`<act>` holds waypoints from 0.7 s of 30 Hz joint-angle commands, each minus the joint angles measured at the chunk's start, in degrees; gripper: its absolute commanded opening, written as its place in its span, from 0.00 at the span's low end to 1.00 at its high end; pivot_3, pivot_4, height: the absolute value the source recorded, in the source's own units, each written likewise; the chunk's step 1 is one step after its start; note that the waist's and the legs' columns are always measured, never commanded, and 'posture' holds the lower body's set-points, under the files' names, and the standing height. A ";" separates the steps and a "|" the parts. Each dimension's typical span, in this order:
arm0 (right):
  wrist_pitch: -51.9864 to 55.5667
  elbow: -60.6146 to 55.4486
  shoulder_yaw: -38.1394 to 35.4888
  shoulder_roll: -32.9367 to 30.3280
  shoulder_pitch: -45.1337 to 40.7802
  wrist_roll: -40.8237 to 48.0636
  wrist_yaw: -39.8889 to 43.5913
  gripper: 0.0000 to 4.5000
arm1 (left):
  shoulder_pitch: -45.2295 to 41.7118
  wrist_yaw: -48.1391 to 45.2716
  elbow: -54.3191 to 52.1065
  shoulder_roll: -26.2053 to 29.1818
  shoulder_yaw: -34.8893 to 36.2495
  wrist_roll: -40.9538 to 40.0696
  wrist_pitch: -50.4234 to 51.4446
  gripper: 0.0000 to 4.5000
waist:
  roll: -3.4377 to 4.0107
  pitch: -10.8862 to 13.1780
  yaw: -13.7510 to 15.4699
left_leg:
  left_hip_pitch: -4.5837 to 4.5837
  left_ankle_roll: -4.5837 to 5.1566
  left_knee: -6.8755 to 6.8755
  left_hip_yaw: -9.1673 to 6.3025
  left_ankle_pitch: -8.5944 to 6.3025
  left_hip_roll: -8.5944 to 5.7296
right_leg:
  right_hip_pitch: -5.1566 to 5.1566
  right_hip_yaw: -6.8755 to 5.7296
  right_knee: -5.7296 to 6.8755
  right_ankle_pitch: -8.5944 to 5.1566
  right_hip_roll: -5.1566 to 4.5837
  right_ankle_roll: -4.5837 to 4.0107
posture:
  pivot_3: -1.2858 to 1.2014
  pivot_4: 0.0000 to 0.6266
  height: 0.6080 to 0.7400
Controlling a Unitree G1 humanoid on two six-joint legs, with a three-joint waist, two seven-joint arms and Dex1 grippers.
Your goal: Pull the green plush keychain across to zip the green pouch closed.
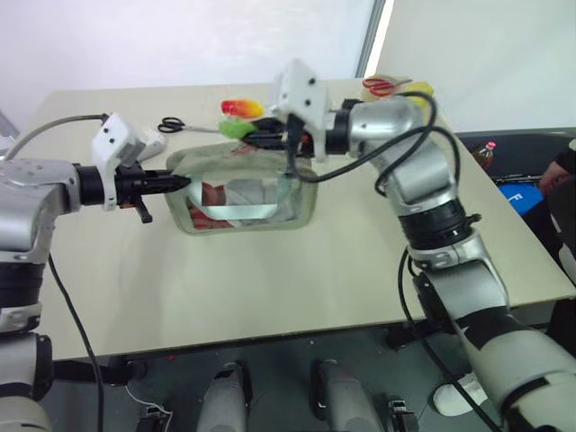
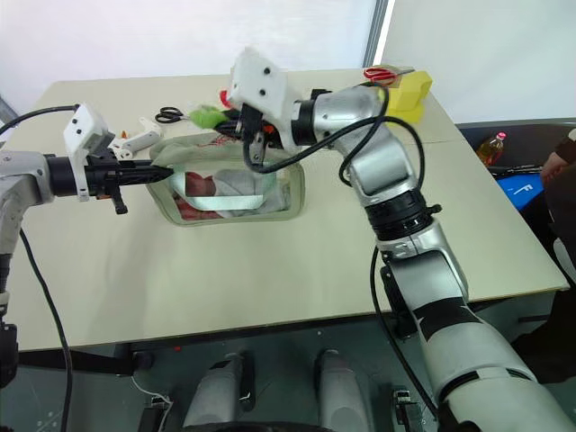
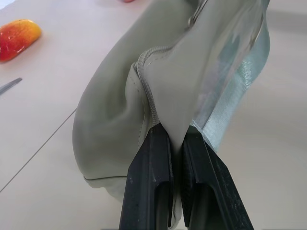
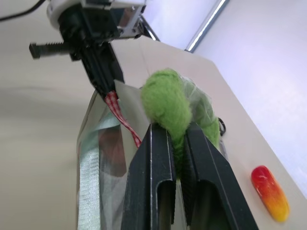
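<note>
My right claw [image 4: 176,143] pinches the green plush keychain [image 4: 165,103], left claw [image 3: 176,158] clamps the green pouch [image 1: 247,202] at nine o'clock; fuzz could slip free if I yank.

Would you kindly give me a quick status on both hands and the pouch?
Left hand shut on green pouch end. Right hand shut on green plush keychain. Nothing in the zipper's path.

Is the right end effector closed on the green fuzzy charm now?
Yes. The right end effector is shut on the green plush keychain; its two black fingers pinch the fuzz.
</note>
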 commanded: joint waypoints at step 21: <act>-0.45 3.08 -4.15 -9.98 17.73 -6.41 -16.95 0.01 | -1.57 -0.29 -0.53 0.12 0.28 0.80 -0.73 0.00 | 0.00 0.00 -0.41 | 0.02 0.02 -0.04 0.01 0.01 -0.01 | 0.04 0.02 -0.14 0.00 0.00 -0.01 | 0.52 0.24 1.00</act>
